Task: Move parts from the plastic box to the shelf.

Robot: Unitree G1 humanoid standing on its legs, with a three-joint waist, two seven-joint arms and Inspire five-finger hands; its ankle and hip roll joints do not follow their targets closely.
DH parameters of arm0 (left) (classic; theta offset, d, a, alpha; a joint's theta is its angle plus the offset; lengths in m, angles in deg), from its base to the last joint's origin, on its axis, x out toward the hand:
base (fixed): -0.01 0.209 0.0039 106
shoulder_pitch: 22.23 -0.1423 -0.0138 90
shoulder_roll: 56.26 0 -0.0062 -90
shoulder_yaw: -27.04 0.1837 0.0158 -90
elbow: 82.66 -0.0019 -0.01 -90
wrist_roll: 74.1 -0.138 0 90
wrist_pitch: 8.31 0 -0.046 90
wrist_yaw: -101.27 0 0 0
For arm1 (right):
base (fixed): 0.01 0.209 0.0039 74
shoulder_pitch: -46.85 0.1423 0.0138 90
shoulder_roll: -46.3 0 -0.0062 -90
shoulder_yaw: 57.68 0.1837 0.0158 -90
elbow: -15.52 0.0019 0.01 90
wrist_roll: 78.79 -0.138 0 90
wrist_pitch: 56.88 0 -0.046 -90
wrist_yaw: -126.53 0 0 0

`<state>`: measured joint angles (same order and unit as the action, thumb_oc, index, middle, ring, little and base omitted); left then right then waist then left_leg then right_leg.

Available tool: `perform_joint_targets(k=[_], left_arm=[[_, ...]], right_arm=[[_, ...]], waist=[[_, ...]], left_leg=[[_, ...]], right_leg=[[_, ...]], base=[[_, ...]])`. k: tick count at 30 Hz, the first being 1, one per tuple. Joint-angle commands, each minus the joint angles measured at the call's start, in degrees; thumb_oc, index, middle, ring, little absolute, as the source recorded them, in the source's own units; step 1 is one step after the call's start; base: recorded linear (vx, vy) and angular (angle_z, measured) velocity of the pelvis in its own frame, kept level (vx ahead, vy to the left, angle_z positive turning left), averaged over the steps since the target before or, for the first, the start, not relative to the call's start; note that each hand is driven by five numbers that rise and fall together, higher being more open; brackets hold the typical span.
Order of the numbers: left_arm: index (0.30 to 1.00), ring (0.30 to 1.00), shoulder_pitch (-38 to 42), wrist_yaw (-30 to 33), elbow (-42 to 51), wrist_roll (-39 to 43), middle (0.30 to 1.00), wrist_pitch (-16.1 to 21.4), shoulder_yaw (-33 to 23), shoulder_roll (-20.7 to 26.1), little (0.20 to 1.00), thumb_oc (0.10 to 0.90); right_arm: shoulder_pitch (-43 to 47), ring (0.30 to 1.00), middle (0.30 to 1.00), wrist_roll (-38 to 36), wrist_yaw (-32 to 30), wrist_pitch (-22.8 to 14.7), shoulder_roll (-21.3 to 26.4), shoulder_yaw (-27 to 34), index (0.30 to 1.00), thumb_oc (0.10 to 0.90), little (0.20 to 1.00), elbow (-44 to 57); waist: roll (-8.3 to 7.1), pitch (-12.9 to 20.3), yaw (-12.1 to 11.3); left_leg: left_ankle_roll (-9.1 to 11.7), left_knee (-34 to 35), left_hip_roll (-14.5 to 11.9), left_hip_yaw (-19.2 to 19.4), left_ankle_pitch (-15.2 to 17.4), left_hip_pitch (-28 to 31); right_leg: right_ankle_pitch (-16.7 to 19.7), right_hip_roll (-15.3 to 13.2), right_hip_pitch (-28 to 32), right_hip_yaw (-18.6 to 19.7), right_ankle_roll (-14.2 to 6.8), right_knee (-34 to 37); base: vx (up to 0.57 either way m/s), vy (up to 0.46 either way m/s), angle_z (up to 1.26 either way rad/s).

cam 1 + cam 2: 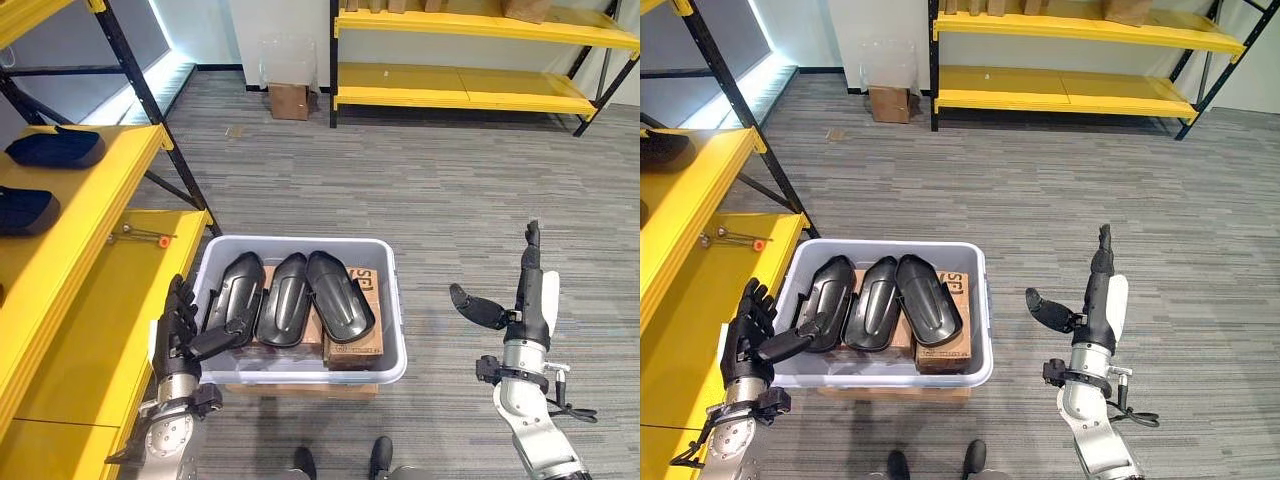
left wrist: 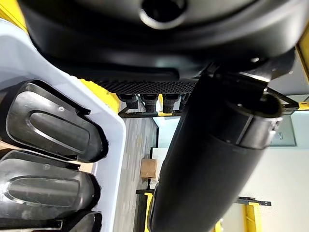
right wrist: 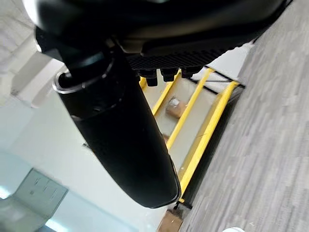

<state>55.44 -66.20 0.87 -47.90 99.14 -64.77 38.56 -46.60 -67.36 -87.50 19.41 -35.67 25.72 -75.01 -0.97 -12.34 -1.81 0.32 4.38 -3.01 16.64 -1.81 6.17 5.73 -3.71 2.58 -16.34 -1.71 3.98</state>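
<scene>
Three black parts (image 1: 290, 298) lie side by side in the plastic box (image 1: 390, 310) in the left eye view, resting on cardboard cartons (image 1: 352, 348) inside it. The left robot hand (image 1: 183, 328) stands at the box's near left corner, fingers straight and spread, its thumb reaching over the rim toward the leftmost part — empty, as far as I can see. The right robot hand (image 1: 528, 290) is raised well apart from the box on its right, fingers straight up, thumb out, holding nothing. Three dark parts (image 1: 52, 148) already sit on the yellow shelf (image 1: 100, 210) at the left, and a small orange-tipped tool (image 1: 140, 236) lies on the level below.

Seen from the right eye, the layout is the same: three parts in the box, both hands open.

From the left wrist, two parts (image 2: 48, 126) and a corner of a third show past the white box wall (image 2: 112, 159), just beside the thumb (image 2: 212, 159).

From the right wrist, the thumb (image 3: 120, 130) stands against the far shelving (image 3: 203, 125) and floor — no part near it.

My reading: the step in hand is the reach for the next part, not yet gripped. The next move calls for a hand to dip over the rim and close round one of the parts before lifting it toward the shelf
</scene>
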Motion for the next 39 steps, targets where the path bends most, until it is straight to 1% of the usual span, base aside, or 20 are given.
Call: perform_joint_targets(k=[1,3,5,6,8,9,10,11,12,13,14,15,18,20,24,26,27,33,35,39], left_arm=[[1.0,1.0,3.85,-2.26,3.46,0.54,1.0,4.59,-1.93,2.22,1.0,0.9],[1.0,1.0,3.87,-2.15,3.43,0.49,1.0,4.41,-1.77,1.95,1.0,0.9],[1.0,1.0,4.93,-3.04,3.44,1.81,1.0,4.01,-1.23,1.47,1.0,0.9],[1.0,1.0,6.88,-3.93,3.12,2.02,1.0,3.77,-0.11,0.95,1.0,0.9],[1.0,1.0,8.18,-3.84,2.9,1.77,1.0,3.37,1.05,0.45,1.0,0.9],[1.0,1.0,8.3,-3.53,2.9,1.77,1.0,3.6,1.61,0.11,1.0,0.9],[1.0,1.0,7.94,-3.51,3.18,1.88,1.0,4.5,1.96,-0.08,1.0,0.9],[1.0,1.0,7.11,-3.63,3.68,1.57,1.0,5.85,2.0,-0.12,1.0,0.9],[1.0,1.0,6.58,-3.47,3.91,1.8,1.0,6.63,2.09,-0.17,1.0,0.9],[1.0,1.0,6.36,-2.7,3.82,1.89,1.0,6.62,2.23,-0.14,1.0,0.9],[1.0,1.0,6.44,-2.55,3.67,2.97,1.0,6.04,2.67,0.2,1.0,0.9],[1.0,1.0,6.52,-2.8,3.57,3.06,1.0,5.65,2.89,0.36,1.0,0.9],[1.0,1.0,6.99,-3.26,2.92,2.01,1.0,5.81,3.62,0.57,1.0,0.9],[1.0,1.0,6.81,-3.24,3.18,1.47,1.0,5.74,3.35,0.96,1.0,0.9],[1.0,1.0,6.2,-1.34,3.24,-0.09,1.0,4.18,1.74,1.66,1.0,0.9],[1.0,1.0,5.39,-2.02,3.3,0.33,1.0,2.83,0.77,2.21,1.0,0.9],[1.0,1.0,4.25,-3.34,3.72,1.17,1.0,2.5,-0.26,2.66,1.0,0.9],[1.0,1.0,4.76,-5.0,4.82,2.09,1.0,1.09,-0.28,3.61,1.0,0.9],[1.0,1.0,5.83,-6.28,4.92,2.21,1.0,0.9,0.33,4.14,1.0,0.9],[1.0,1.0,8.33,-6.98,6.12,2.62,1.0,0.26,1.93,5.29,1.0,0.9]], right_arm=[[6.36,1.0,1.0,3.37,1.08,-7.53,3.47,0.62,1.0,0.9,1.0,6.63],[7.21,1.0,1.0,1.76,3.55,-8.16,4.31,-0.04,1.0,0.9,1.0,6.79],[8.52,1.0,1.0,1.69,5.23,-9.25,5.34,-0.81,1.0,0.9,1.0,6.6],[8.68,1.0,1.0,3.03,6.65,-8.37,6.48,-1.14,1.0,0.9,1.0,7.49],[8.48,1.0,1.0,2.56,7.21,-6.79,6.83,-1.67,1.0,0.9,1.0,7.98],[8.15,1.0,1.0,1.84,7.56,-6.92,6.79,-2.08,1.0,0.9,1.0,7.79],[7.86,1.0,1.0,1.43,8.15,-8.11,6.74,-2.34,1.0,0.9,1.0,7.36],[7.68,1.0,1.0,1.18,9.03,-9.52,6.94,-2.28,1.0,0.9,1.0,7.29],[7.3,1.0,1.0,1.26,9.7,-10.58,7.64,-1.63,1.0,0.9,1.0,7.73],[6.96,1.0,1.0,0.53,10.29,-10.9,8.37,-1.08,1.0,0.9,1.0,8.13],[5.82,1.0,1.0,-0.63,11.31,-10.13,8.93,-0.27,1.0,0.9,1.0,9.02],[5.4,1.0,1.0,0.24,10.87,-10.02,8.95,-0.31,1.0,0.9,1.0,8.97],[4.92,1.0,1.0,0.42,9.77,-10.24,8.67,-0.84,1.0,0.9,1.0,7.7],[4.52,1.0,1.0,1.57,9.72,-12.14,8.06,-0.26,1.0,0.9,1.0,6.37],[4.82,1.0,1.0,4.03,9.44,-12.51,7.62,-0.31,1.0,0.9,1.0,6.61],[5.02,1.0,1.0,4.32,9.82,-11.89,7.48,-0.11,1.0,0.9,1.0,6.96],[5.86,1.0,1.0,6.31,11.36,-12.3,7.97,0.23,1.0,0.9,1.0,7.62],[8.69,1.0,1.0,9.73,8.96,-10.6,9.75,0.46,1.0,0.9,1.0,8.07],[11.74,1.0,1.0,13.55,8.11,-10.11,11.2,-0.41,1.0,0.9,1.0,7.71],[16.56,1.0,1.0,15.47,8.46,-8.39,14.37,-1.02,1.0,0.9,1.0,8.36]], waist=[[0.46,2.66,-1.17],[0.96,1.66,-1.48],[1.21,0.89,-1.29],[0.72,0.4,0.22],[0.69,-0.04,1.18],[0.83,-0.12,1.47],[1.16,-0.15,1.71],[1.41,-0.08,1.94],[1.7,-0.02,2.74],[2.14,-0.02,3.64],[2.42,0.0,4.6],[2.37,-0.14,4.79],[2.86,-0.57,5.06],[3.33,-1.01,4.93],[4.0,-1.36,4.19],[3.79,-1.25,3.7],[3.08,-1.36,2.5],[2.12,-2.28,0.76],[1.76,-3.34,-0.29],[1.4,-5.39,-1.15]], left_leg=[[1.24,-1.49,-0.84,-0.43,2.07,-1.09],[1.76,-3.87,-1.16,-1.56,1.77,-3.48],[1.57,-7.72,-1.33,-0.27,2.99,-5.28],[2.41,-12.82,-4.23,3.86,4.75,-6.52],[3.11,-14.46,-6.49,4.8,4.92,-6.9],[3.87,-13.18,-8.3,3.12,2.81,-6.49],[4.59,-10.94,-11.03,1.89,-1.86,-6.14],[6.42,-8.53,-14.62,0.23,-7.59,-5.79],[7.75,-6.77,-16.91,0.57,-9.4,-4.85],[8.1,-5.33,-18.06,2.67,-9.15,-3.87],[8.41,-2.93,-17.85,5.67,-7.17,-2.08],[8.5,-2.93,-17.41,5.81,-6.43,-2.0],[8.01,-4.25,-16.17,5.49,-4.19,-2.45],[7.49,-4.94,-14.55,4.51,-2.61,-2.52],[6.37,-5.51,-13.54,4.71,-2.03,-2.3],[5.93,-6.02,-13.17,4.67,-1.24,-1.94],[5.48,-7.46,-13.18,4.68,-0.26,-2.08],[5.82,-9.5,-14.3,3.78,0.04,-4.11],[6.31,-10.16,-15.13,3.46,-0.26,-5.69],[6.95,-10.16,-15.84,3.05,-1.13,-7.49]], right_leg=[[-11.4,-0.99,1.13,-1.48,-1.96,-11.12],[-12.88,-1.0,-0.37,-1.6,-1.17,-14.04],[-13.63,-1.96,-2.02,-2.59,-0.62,-15.98],[-14.55,-3.81,-3.27,-3.84,-0.57,-17.98],[-15.11,-4.57,-4.0,-3.88,-0.4,-19.74],[-15.46,-4.7,-4.6,-2.94,-0.23,-21.02],[-15.04,-4.95,-6.0,-2.48,0.39,-22.29],[-15.76,-5.53,-7.27,-1.44,0.54,-23.92],[-17.4,-7.01,-8.24,-0.75,0.13,-26.37],[-18.07,-8.43,-9.19,-1.31,-0.07,-28.37],[-18.63,-11.24,-11.15,-1.98,-1.17,-32.04],[-18.89,-12.2,-11.52,-1.91,-1.63,-33.05],[-17.87,-13.29,-11.56,-1.2,-2.63,-32.75],[-15.78,-14.33,-11.09,0.05,-4.66,-31.14],[-12.68,-14.91,-9.7,-0.33,-5.52,-27.96],[-12.16,-15.34,-8.9,-0.5,-5.95,-27.01],[-11.17,-15.65,-7.52,-1.14,-6.4,-25.1],[-10.93,-15.2,-7.74,-1.57,-6.7,-25.04],[-11.07,-14.52,-8.45,-1.62,-6.7,-25.2],[-10.96,-13.68,-9.57,-1.31,-6.72,-25.14]], base=[[0.02,-0.247,0.1],[-0.05,-0.171,0.14],[-0.14,-0.077,0.17],[-0.16,0.001,0.22],[-0.1,0.091,0.53],[-0.11,0.255,0.63],[-0.14,0.438,0.44],[-0.12,0.565,0.0],[-0.08,0.604,-0.34],[-0.08,0.656,-0.49],[-0.1,0.535,-0.25],[-0.08,0.465,0.13],[-0.04,0.244,0.22],[-0.03,0.167,0.0],[0.03,0.139,0.32],[0.15,0.076,0.06],[0.17,0.029,0.07],[0.04,-0.079,0.01],[-0.04,-0.13,0.03],[-0.08,-0.1,-0.07]])
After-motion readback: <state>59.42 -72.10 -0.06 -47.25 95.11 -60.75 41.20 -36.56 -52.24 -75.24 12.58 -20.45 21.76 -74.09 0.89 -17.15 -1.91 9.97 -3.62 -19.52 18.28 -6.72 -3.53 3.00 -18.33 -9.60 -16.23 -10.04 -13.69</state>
